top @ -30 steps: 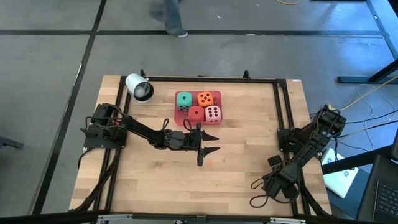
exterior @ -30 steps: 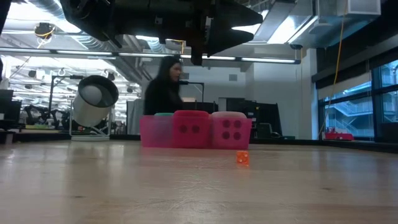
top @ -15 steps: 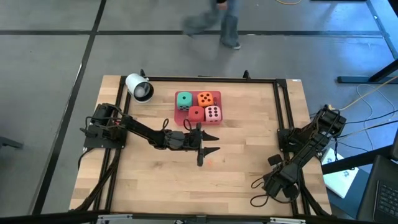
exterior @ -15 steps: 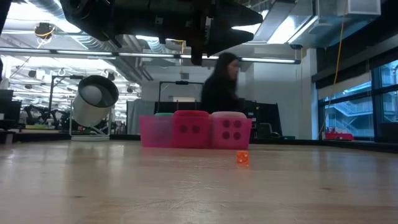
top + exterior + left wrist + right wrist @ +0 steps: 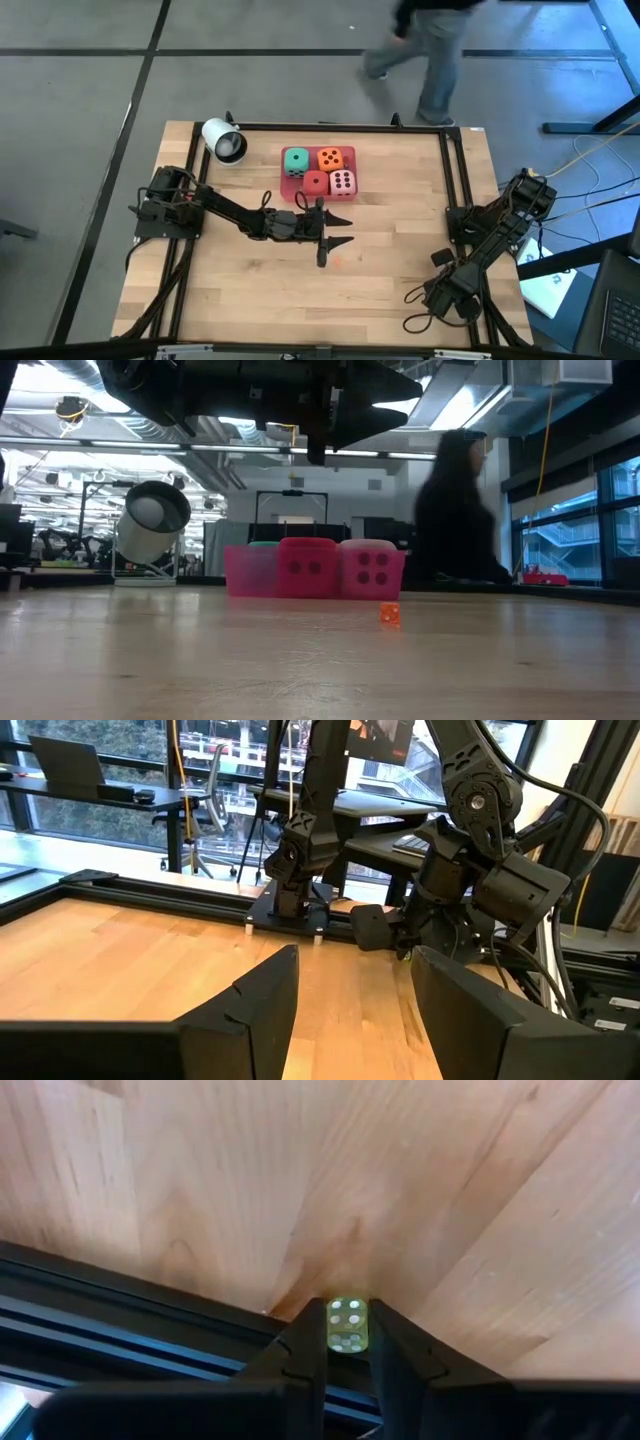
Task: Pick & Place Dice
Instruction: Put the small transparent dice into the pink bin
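No readable brand, label or writing shows anywhere. At the worktop's (image 5: 240, 290) far left a white cylindrical cup (image 5: 224, 140) sits tilted on a small wire stand, its dark mouth open, smooth-walled. The worktop is pale jointed wood planks inside a black metal frame. The left gripper (image 5: 338, 229) hangs above the middle of the boards, its dark angular fingers (image 5: 255, 995) spread apart with nothing between them. Just beyond it, the four dice sit packed in a square in a see-through pink bin (image 5: 292, 192): teal-green die (image 5: 296, 160) and orange die (image 5: 331, 158) at the back, red die (image 5: 316, 183) and pale pink die (image 5: 343, 182) in front, all matte cubes with rounded corners and dark pips. A tiny orange bead-like cube (image 5: 390, 614) lies near the gripper on the wood. The right gripper (image 5: 346, 1342), folded low by the right frame rail, has its fingers clamped on a tiny yellow-green die (image 5: 347, 1326) with pale pips.
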You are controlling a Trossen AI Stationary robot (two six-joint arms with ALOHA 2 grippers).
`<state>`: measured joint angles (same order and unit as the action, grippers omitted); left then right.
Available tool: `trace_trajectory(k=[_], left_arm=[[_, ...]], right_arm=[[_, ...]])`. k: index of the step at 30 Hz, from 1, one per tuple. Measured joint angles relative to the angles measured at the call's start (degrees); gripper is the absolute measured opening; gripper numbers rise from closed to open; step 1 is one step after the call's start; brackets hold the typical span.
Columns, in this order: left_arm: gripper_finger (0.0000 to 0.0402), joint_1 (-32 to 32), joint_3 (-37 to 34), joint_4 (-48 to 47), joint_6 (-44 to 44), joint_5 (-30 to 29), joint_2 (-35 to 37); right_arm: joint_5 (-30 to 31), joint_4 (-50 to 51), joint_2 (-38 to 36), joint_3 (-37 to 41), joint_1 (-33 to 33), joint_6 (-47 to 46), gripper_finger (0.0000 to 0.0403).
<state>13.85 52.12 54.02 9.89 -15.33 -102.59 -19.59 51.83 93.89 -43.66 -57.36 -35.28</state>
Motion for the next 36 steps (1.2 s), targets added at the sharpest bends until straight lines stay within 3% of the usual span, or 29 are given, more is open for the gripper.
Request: trace_trajectory(k=[10,22,30,36], left_arm=[[0.019,0.0,0.0,0.0,-0.02,0.0,0.0],[0.019,0.0,0.0,-0.14,-0.07,0.0,0.0],[0.019,0.0,0.0,-0.33,-0.16,0.02,0.0],[0.019,0.0,0.01,-3.92,-2.2,-0.03,1.14]], right_arm=[[1.12,0.47,-0.04,-0.84,0.24,0.5,0.0057],[6.46,3.05,-0.04,-8.04,5.33,5.95,0.0057],[16.75,12.44,-0.04,-17.39,12.12,14.83,0.0057],[25.12,14.17,-0.04,-26.47,18.19,21.89,0.0057]])
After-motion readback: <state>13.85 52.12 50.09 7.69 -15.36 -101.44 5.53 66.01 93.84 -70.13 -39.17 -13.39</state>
